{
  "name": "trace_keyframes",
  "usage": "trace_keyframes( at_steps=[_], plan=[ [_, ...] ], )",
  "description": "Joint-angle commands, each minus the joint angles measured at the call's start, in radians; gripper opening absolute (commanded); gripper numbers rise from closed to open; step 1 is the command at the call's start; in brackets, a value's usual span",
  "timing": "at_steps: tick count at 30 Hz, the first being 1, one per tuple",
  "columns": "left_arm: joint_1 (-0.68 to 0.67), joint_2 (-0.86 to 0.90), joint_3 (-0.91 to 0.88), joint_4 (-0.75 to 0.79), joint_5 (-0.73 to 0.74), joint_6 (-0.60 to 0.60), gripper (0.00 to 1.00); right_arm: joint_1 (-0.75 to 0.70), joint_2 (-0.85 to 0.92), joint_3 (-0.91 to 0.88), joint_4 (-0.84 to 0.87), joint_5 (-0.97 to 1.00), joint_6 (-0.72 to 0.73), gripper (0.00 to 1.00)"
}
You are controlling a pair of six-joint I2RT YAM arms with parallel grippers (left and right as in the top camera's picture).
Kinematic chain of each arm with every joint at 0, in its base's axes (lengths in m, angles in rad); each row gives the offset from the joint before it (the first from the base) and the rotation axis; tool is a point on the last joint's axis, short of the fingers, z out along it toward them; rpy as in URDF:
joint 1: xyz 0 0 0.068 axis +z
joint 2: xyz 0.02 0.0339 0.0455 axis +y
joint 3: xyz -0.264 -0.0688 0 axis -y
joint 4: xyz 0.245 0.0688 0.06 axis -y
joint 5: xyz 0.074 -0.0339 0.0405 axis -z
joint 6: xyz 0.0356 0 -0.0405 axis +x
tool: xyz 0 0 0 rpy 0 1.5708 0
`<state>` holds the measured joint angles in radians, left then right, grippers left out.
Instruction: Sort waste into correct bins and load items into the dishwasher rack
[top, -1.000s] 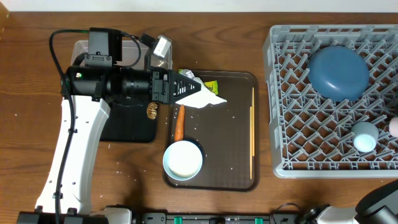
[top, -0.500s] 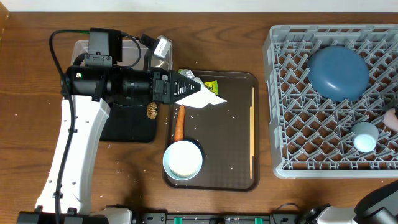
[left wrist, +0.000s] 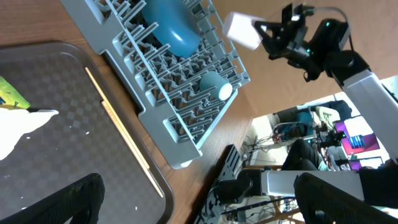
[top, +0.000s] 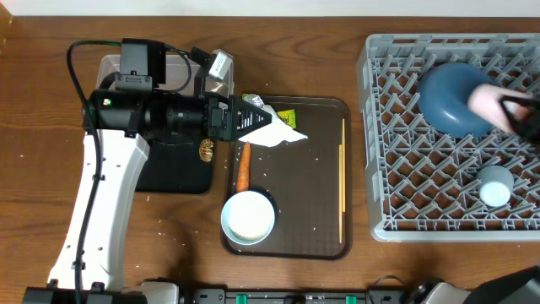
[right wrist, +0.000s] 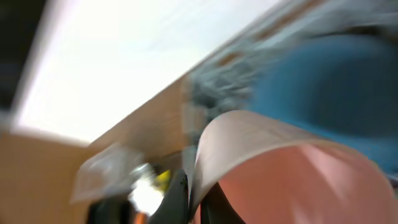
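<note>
My right gripper (top: pixel 509 111) is shut on the rim of the small pink cup (top: pixel 487 103), (right wrist: pixel 292 180), held blurred over the grey dishwasher rack (top: pixel 405 203) beside the dark blue dish (top: pixel 451 97). A small blue cup (top: pixel 495 187) stands in the rack. My left gripper (top: pixel 253 119) hangs open over the crumpled white napkin (top: pixel 277 133), with nothing between its fingers (left wrist: pixel 65 199). The orange carrot (top: pixel 242 166), the white bowl (top: pixel 248 217) of rice, the wooden chopsticks (top: pixel 342 181), the yellow-green wrapper (top: pixel 288 116) and the foil ball (top: pixel 253 101) lie on the brown serving tray (top: pixel 312 219).
A clear tub (top: pixel 110 67) stands at the back left, partly hidden by my left arm. In front of it lies the black tray (top: pixel 181 173), with a brown food lump (top: pixel 207 150) at its right edge. White crumbs dot the wooden table.
My right gripper has shut on the pink cup at the rack's right edge and carried it up and to the left over the rack. The left arm has not moved.
</note>
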<state>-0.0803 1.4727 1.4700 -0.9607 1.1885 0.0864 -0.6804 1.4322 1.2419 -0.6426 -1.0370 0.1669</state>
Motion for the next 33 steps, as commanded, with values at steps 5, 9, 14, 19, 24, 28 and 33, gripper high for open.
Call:
trace_keyframes(
  at_steps=[5,9,14,19,24,28,33],
  plan=[
    [0.0,0.001,0.0,0.0,-0.02,0.014,0.98,0.305,-0.037,0.011,0.046,-0.256,-0.045,0.01],
    [0.0,0.001,0.0,0.002,-0.023,0.014,0.98,0.478,-0.037,0.011,0.121,-0.309,-0.052,0.01],
    [0.0,0.004,0.0,0.004,-0.023,0.014,1.0,0.69,-0.037,0.011,0.264,-0.415,-0.052,0.01],
    [-0.004,0.004,0.0,0.009,0.004,0.014,0.98,0.833,-0.037,0.011,0.388,-0.456,-0.051,0.01],
    [-0.004,0.004,0.0,0.07,0.174,0.014,0.97,0.895,-0.037,0.011,0.454,-0.456,-0.048,0.01],
    [-0.004,0.004,0.0,0.122,0.283,0.014,0.98,0.932,-0.037,0.011,0.476,-0.456,-0.048,0.01],
    [-0.006,0.004,0.0,0.136,0.301,0.014,0.97,0.988,-0.037,0.011,0.554,-0.456,-0.048,0.01]
  ],
)
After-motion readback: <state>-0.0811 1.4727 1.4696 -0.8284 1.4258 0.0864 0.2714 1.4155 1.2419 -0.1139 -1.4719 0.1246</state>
